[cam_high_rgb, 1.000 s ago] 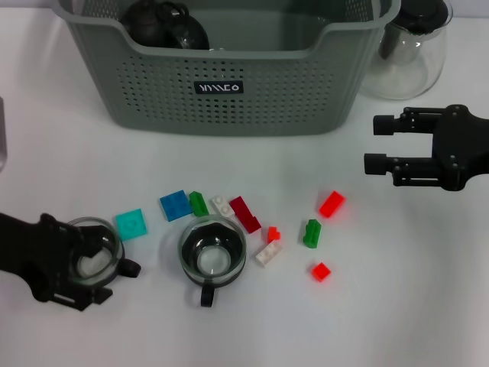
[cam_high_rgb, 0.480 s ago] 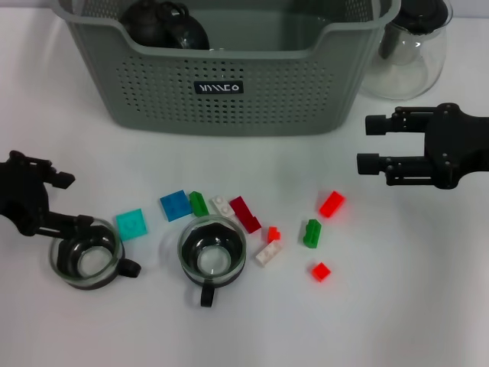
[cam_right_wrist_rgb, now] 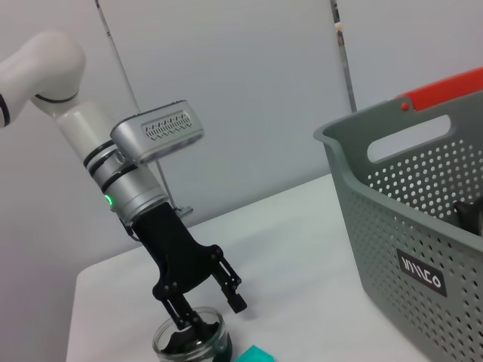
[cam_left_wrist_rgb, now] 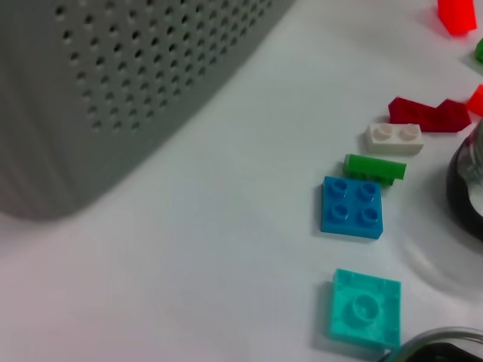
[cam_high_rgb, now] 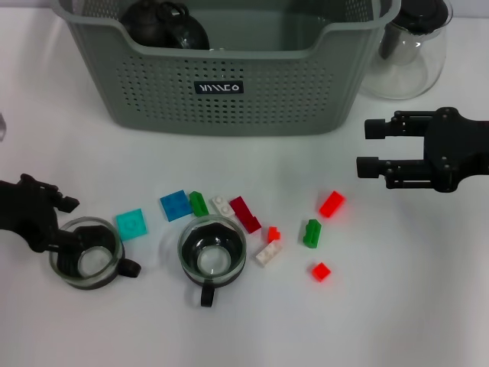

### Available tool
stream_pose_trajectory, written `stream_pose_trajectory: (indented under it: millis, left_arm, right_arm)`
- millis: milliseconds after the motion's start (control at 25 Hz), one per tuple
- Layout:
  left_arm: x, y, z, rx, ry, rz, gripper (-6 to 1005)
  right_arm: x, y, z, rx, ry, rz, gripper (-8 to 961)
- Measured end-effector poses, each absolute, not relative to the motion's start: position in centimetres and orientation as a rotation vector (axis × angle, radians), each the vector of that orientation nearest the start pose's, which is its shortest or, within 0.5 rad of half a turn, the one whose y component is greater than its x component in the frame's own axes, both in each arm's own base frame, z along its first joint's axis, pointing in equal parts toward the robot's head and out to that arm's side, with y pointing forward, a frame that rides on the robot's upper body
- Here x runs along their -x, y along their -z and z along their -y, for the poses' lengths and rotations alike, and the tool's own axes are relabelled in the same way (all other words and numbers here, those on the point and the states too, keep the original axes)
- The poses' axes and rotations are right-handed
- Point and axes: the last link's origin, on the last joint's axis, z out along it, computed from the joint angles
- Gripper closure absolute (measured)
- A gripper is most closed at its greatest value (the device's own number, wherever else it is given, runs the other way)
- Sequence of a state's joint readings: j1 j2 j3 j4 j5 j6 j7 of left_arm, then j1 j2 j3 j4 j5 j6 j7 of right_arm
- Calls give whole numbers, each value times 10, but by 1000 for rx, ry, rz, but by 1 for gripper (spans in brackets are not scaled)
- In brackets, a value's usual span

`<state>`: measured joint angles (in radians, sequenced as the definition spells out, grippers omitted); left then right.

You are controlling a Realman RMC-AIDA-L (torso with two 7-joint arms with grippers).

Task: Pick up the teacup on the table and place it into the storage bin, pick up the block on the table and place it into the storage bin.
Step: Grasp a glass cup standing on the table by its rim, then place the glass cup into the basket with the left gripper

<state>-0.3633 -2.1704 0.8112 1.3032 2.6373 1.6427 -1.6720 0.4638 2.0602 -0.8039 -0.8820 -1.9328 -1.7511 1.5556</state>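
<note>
We log the left gripper low at the left teacup on the table, fingers open straddling its rim for a lift to the bin; right gripper open, idle.

storage bin grey-green, perforated | label black, white lettering

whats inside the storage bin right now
In the storage bin, a dark rounded glass vessel sits at the back left corner. The front wall hides most of the floor.
</note>
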Motion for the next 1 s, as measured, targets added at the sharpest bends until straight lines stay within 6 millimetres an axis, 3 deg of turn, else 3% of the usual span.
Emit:
stream_pose_trajectory:
  millis: [200, 400, 720, 840, 1000]
  left_arm:
    - [306, -45, -295, 2714, -341, 706, 366]
    - [308, -44, -294, 2711, -374, 720, 586]
    - [308, -45, -292, 2721, -369, 739, 776]
    - [303, -48, -293, 2731, -327, 755, 847]
    - [289, -57, -296, 2768, -115, 790, 950]
  right_arm:
    - [-242, -31, -311, 2871, -723, -587, 226]
    - [-243, -31, -310, 2870, -722, -593, 226]
    - [-243, -31, -310, 2875, -724, -598, 226]
    - [-243, -32, -310, 2876, -724, -596, 226]
    - [-243, -32, -311, 2874, -726, -595, 226]
